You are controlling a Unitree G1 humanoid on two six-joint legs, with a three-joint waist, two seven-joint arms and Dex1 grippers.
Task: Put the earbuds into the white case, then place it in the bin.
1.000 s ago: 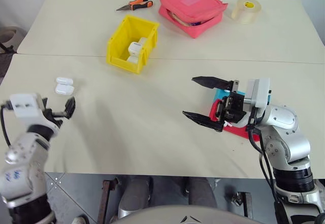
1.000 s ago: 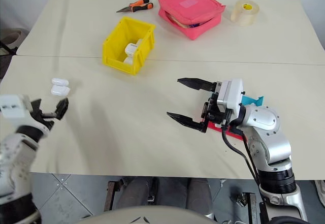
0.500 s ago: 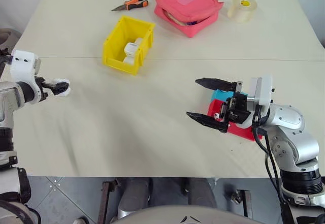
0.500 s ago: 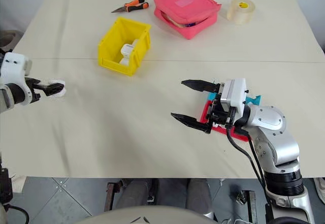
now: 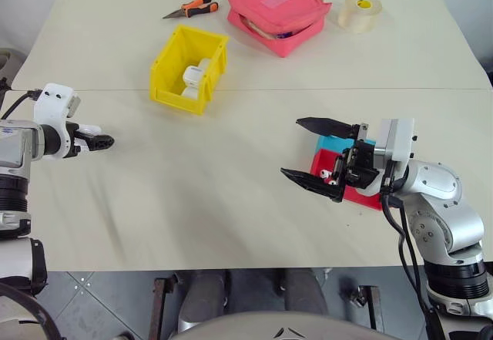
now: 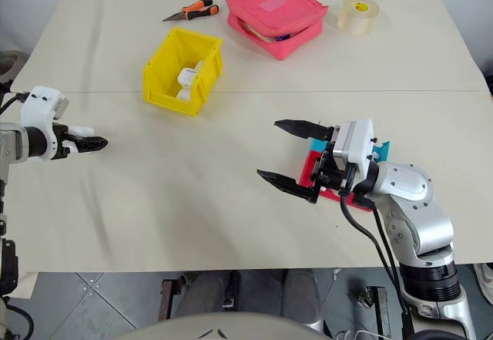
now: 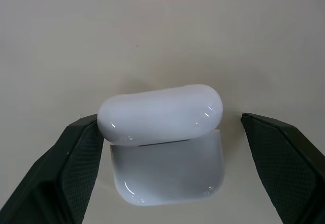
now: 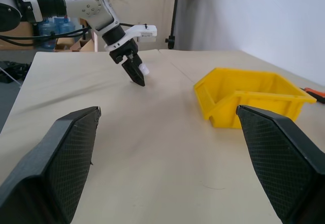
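The white case (image 7: pixel 167 168) sits on the table with its rounded lid on top, between the two fingers of my left gripper (image 7: pixel 170 118), which is open. One finger stands right at the lid's end and the other a little apart. In the head views the left gripper (image 5: pixel 96 141) is low over the table's left side. The earbuds are in the red tray. The yellow bin (image 5: pixel 179 99) stands further back, to the right of that gripper. My right gripper (image 5: pixel 291 147) hangs open and empty above the table's right side.
Small white cases (image 5: pixel 192 78) lie inside the bin. A red tray (image 5: pixel 362 195) and a blue tray (image 5: pixel 333 143) sit under my right hand. At the back are a pink pouch (image 5: pixel 277 12), a tape roll (image 5: pixel 358 10) and orange-handled pliers (image 5: pixel 192 6).
My left gripper has gone a little way forward to the white case and now straddles it. The right arm has kept still. The camera has shifted a little.
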